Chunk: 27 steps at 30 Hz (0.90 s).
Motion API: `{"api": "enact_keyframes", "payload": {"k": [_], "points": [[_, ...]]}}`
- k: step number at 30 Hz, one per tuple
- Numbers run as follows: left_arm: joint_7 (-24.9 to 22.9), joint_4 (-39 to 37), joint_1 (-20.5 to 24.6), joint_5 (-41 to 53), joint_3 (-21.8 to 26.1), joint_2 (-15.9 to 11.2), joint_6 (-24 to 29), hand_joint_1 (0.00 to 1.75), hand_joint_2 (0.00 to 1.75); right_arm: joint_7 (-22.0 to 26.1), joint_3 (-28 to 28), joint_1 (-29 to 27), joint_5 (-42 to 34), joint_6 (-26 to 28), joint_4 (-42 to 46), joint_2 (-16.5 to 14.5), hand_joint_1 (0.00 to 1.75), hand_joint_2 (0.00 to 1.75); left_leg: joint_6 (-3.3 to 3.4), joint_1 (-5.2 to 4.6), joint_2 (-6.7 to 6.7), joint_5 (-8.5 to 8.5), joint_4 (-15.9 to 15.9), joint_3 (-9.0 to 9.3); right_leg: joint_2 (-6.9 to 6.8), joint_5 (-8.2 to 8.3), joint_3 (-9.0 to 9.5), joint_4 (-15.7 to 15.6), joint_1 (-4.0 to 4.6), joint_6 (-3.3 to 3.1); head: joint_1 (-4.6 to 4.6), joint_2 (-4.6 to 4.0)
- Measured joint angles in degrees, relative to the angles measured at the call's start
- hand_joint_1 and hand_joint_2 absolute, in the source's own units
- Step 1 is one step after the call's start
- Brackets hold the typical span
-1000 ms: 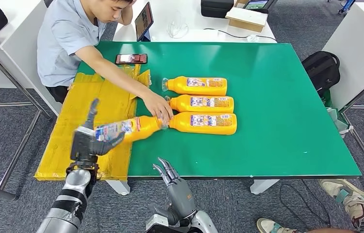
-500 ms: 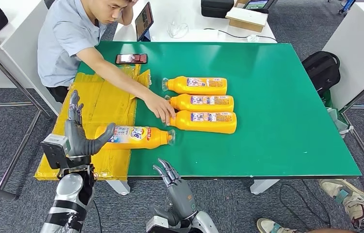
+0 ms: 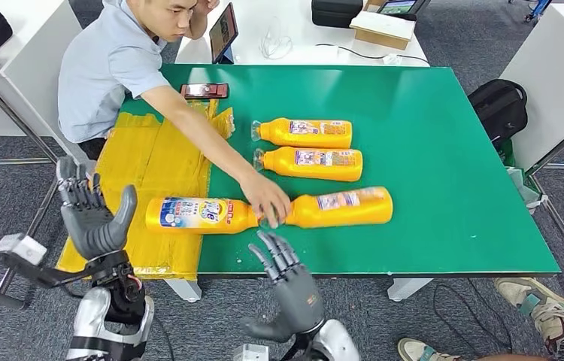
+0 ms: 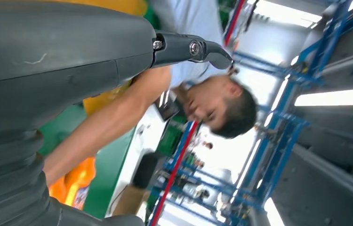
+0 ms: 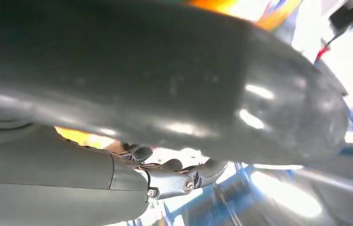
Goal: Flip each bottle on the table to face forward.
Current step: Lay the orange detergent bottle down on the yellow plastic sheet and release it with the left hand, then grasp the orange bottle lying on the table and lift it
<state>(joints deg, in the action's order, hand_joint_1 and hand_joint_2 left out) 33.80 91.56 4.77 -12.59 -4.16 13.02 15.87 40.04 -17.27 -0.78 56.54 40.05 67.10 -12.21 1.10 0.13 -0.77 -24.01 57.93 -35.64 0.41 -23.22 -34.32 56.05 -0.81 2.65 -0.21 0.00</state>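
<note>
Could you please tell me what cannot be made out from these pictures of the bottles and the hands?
- Nearest right bottle: its cap, head view, covered by the person's hand.
- Bottle labels: print too small, head view.
- Right hand: right wrist view, mostly blocked by its own blurred grey cover.
- Left hand: left wrist view, cover hides most of the table.

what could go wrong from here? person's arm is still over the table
1. The person's hand lies on the neck of the nearest bottle, just beyond the open right hand; a reach now could hit it.
2. That bottle lies tilted out of line with the two bottles behind, so a planned grasp may miss.
3. The flipped bottle lies partly on loose yellow cardboard and may roll.
</note>
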Motion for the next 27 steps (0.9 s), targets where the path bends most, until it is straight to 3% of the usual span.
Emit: {"api": "enact_keyframes", "payload": {"k": [3,9,13,20,27], "points": [[0.85,1.85,-2.34,1.59,-0.11,0.33,0.87,0.00,1.75,0.00,4.87,-0.72,3.78,-0.01,4.49,0.03,0.00,1.75,0.01,-0.01,-0.01,-0.02,0.00,0.00,0.00,-0.01,0.00,-0.01,-0.01,0.00,0.00,0.00],[2.98,2.54,-5.09,8.18,-1.29,0.49,4.27,0.00,1.75,-0.37,13.74,-0.38,9.66,-0.01,8.58,0.07,0.00,1.75,0.03,-0.02,-0.02,0.00,0.00,0.02,0.00,0.02,0.04,-0.02,-0.01,0.02,0.01,0.00],[3.43,2.49,-5.62,10.78,-2.20,0.49,5.69,0.00,1.75,-4.79,17.01,1.17,11.77,-0.01,7.82,0.44,0.00,1.75,0.03,-0.02,-0.02,0.00,0.00,0.02,0.00,0.03,0.04,-0.01,-0.01,0.03,0.01,0.00],[3.50,2.02,-5.74,13.28,-3.72,0.49,6.46,0.00,1.75,-14.01,16.64,4.96,10.84,-0.01,0.77,3.03,0.00,1.75,0.03,-0.02,-0.05,0.00,0.00,0.00,-0.01,0.03,0.04,0.00,-0.01,0.03,-0.01,0.00],[3.44,1.31,-5.77,14.58,-4.16,0.49,6.79,0.00,1.75,-19.70,14.96,7.75,11.84,-0.01,-6.40,5.46,0.00,1.75,0.03,-0.02,-0.06,0.00,0.00,0.00,-0.01,0.02,0.04,-0.01,-0.01,0.03,0.00,0.00]]}}
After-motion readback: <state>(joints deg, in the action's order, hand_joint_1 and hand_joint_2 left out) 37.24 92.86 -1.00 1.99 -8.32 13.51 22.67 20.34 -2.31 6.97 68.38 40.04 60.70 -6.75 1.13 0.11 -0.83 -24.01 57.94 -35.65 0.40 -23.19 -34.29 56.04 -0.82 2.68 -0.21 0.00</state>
